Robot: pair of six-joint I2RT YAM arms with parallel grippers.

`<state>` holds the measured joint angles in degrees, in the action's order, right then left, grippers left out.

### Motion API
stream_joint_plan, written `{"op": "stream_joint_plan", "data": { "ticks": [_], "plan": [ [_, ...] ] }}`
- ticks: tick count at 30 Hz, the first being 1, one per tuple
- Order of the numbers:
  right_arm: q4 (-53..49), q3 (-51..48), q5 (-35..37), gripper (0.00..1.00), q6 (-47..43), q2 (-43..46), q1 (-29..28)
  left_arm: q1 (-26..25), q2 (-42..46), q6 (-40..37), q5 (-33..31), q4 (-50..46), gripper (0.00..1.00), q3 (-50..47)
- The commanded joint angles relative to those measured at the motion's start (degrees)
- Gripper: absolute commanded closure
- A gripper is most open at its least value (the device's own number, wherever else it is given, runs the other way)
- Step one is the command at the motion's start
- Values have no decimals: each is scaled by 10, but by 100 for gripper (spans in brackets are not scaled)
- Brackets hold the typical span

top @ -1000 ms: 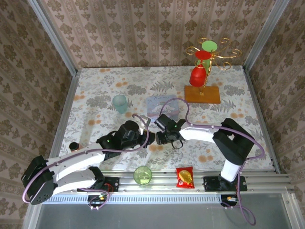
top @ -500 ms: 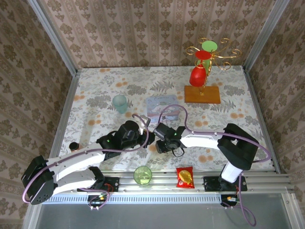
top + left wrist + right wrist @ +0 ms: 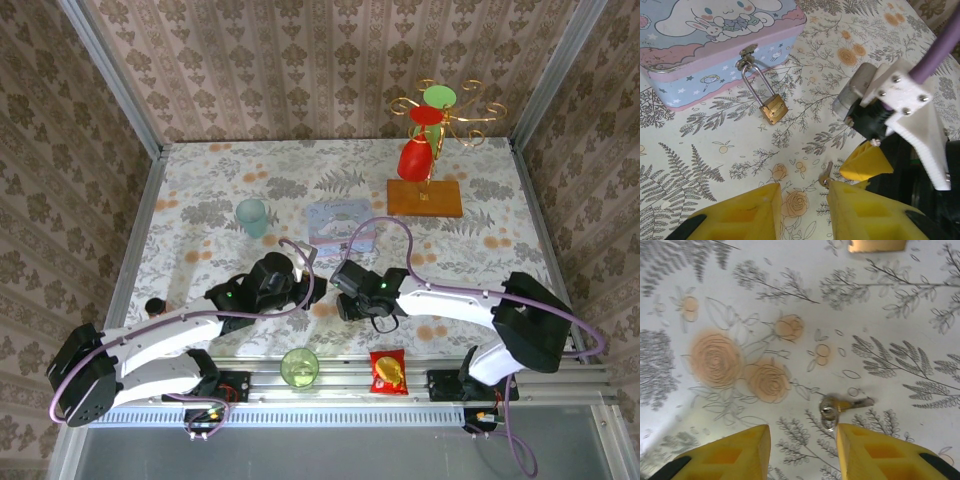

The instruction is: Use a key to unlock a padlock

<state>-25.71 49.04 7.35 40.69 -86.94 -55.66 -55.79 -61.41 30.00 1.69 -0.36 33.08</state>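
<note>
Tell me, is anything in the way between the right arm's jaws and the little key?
No, nothing visible. The right gripper has its jaws open, and the key lies on bare cloth right at its tips.

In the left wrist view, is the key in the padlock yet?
No, the key lies on the cloth, well apart from the padlock hooked on the tin latch.

Right gripper (image 3: 802,442) is beside the key (image 3: 840,406).
</note>
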Motion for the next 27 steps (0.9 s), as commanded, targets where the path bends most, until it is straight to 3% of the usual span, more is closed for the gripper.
{"op": "stream_joint_plan", "data": {
  "ticks": [1,6,11,23,26,27],
  "plan": [
    [-40,9,45,60,48,-33,-5,3,-2,3,8,14,69,6],
    [-30,-6,58,60,60,-42,-10,3,-1,4,12,11,68,3],
    [56,-36,29,56,43,-40,-8,3,1,3,9,9,68,1],
    [101,18,41,55,-33,-118,-9,4,13,5,3,3,67,-1],
    [116,30,43,59,-60,-128,-11,4,18,5,-3,0,67,-2],
    [117,33,47,66,-63,-128,-13,4,19,5,-5,-2,67,-2]
  ]
}}
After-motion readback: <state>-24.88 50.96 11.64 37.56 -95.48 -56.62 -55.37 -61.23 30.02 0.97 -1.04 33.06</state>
